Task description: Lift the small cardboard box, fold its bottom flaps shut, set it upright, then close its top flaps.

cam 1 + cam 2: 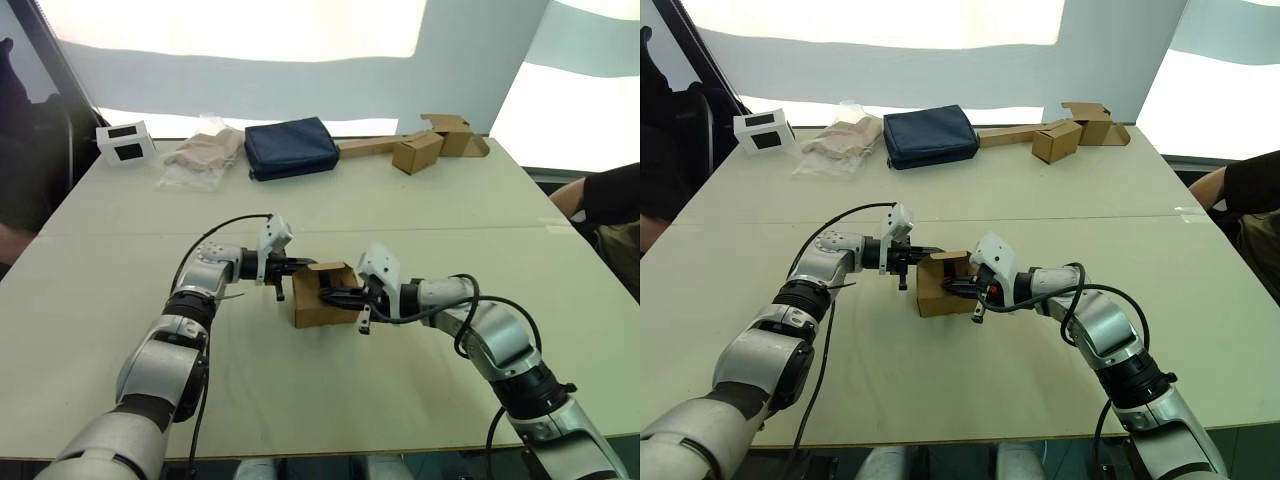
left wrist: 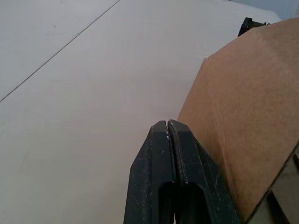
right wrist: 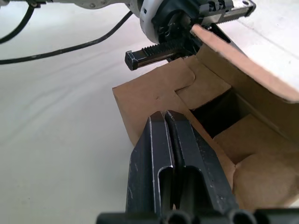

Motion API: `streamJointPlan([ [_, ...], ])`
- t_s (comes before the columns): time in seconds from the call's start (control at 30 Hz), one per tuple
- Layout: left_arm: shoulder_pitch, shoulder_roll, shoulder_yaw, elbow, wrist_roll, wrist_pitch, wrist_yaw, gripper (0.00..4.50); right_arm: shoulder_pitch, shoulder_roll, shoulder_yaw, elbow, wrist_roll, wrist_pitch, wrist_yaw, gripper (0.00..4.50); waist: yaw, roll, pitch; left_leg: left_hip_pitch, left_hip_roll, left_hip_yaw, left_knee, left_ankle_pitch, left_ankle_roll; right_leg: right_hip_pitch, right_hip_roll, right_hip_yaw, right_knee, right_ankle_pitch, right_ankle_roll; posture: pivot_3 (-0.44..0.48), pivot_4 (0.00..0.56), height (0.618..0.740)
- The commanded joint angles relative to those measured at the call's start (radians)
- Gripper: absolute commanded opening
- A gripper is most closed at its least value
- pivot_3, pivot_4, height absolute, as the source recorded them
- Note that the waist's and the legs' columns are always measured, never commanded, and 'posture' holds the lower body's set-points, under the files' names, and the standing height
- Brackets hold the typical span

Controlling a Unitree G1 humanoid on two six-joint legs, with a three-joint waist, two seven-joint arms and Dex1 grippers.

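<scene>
The small cardboard box [image 1: 314, 311] sits on the table [image 1: 330, 400] between my two grippers, its opening turned towards my right arm. My left gripper [image 1: 307, 265] is shut and empty, its tips against the box's upper far edge; the left wrist view shows its fingertips [image 2: 167, 125] beside a brown flap [image 2: 243, 116]. My right gripper [image 1: 329, 296] is shut too, with its fingers [image 3: 164, 122] lying on the partly folded flaps [image 3: 154, 95]. A dark gap [image 3: 216, 112] stays between the flaps. The left gripper [image 3: 154, 52] shows beyond the box in the right wrist view.
Along the far edge lie a white device [image 1: 124, 143], a clear bag of beige material [image 1: 205, 155], a navy pouch [image 1: 291, 147] and two paler boxes joined by a cardboard strip [image 1: 430, 145]. A person's arm [image 1: 600, 195] is at the right edge.
</scene>
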Motion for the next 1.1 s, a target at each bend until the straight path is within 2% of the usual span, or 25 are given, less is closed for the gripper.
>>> streamJointPlan([
  [0.03, -0.005, 0.011, 0.014, -0.039, -0.001, -0.005, -0.019, 0.02, -0.001, 0.009, 0.001, 0.015, -0.021, -0.008, 0.003, 0.0, 0.0, 0.0, 0.0, 0.0, 0.0, 0.0, 0.0, 0.0, 0.0, 0.0, 0.0, 0.0, 0.0, 0.0, 0.0, 0.0, 0.15, 0.74],
  [0.17, 0.001, 0.024, 0.02, -0.056, -0.009, 0.011, -0.03, 0.02, -0.005, 0.02, -0.015, 0.009, -0.016, -0.001, -0.001, 0.0, -0.002, 0.0, 0.0, 0.0, 0.0, 0.0, 0.0, 0.0, 0.0, 0.0, 0.0, 0.0, 0.0, 0.0, 0.0, 0.0, 0.15, 0.74],
  [0.33, 0.026, 0.061, 0.083, -0.192, -0.098, 0.146, -0.055, 0.02, -0.008, 0.055, -0.081, -0.023, 0.04, 0.042, -0.028, 0.0, -0.001, 0.0, 0.0, 0.0, 0.0, -0.001, 0.0, 0.0, 0.0, 0.0, 0.0, 0.0, 0.001, 0.0, 0.0, 0.0, 0.15, 0.74],
  [0.57, 0.193, 0.19, 0.122, -0.646, -0.251, 0.442, -0.086, 0.02, 0.025, 0.037, -0.088, -0.042, 0.021, 0.047, -0.039, 0.0, -0.004, 0.0, 0.0, 0.0, 0.001, -0.004, 0.0, 0.0, 0.0, 0.0, 0.0, 0.0, 0.001, 0.0, 0.0, 0.0, 0.15, 0.74],
  [0.7, 0.3, 0.259, 0.11, -0.833, -0.304, 0.527, -0.089, 0.02, 0.047, 0.033, -0.088, -0.045, 0.014, 0.037, -0.045, 0.0, -0.003, 0.0, 0.0, 0.001, 0.001, -0.004, 0.0, 0.0, 0.0, 0.0, 0.0, 0.0, 0.001, 0.0, 0.0, 0.0, 0.15, 0.74],
  [0.87, 0.365, 0.262, 0.065, -0.886, -0.268, 0.469, -0.055, 0.02, 0.054, 0.032, -0.095, -0.051, 0.016, 0.039, -0.048, 0.0, 0.001, 0.0, 0.0, 0.001, 0.001, -0.004, 0.001, 0.001, -0.002, 0.001, -0.001, 0.001, 0.001, -0.002, -0.003, 0.0, 0.15, 0.74],
  [1.1, 0.401, 0.207, -0.011, -0.819, -0.173, 0.315, 0.007, 0.02, 0.053, 0.014, -0.115, -0.093, 0.033, 0.068, -0.052, 0.0, 0.001, 0.0, 0.0, 0.002, 0.001, -0.003, 0.001, 0.001, -0.002, 0.001, -0.001, 0.001, 0.001, -0.001, -0.002, 0.0, 0.15, 0.74],
])
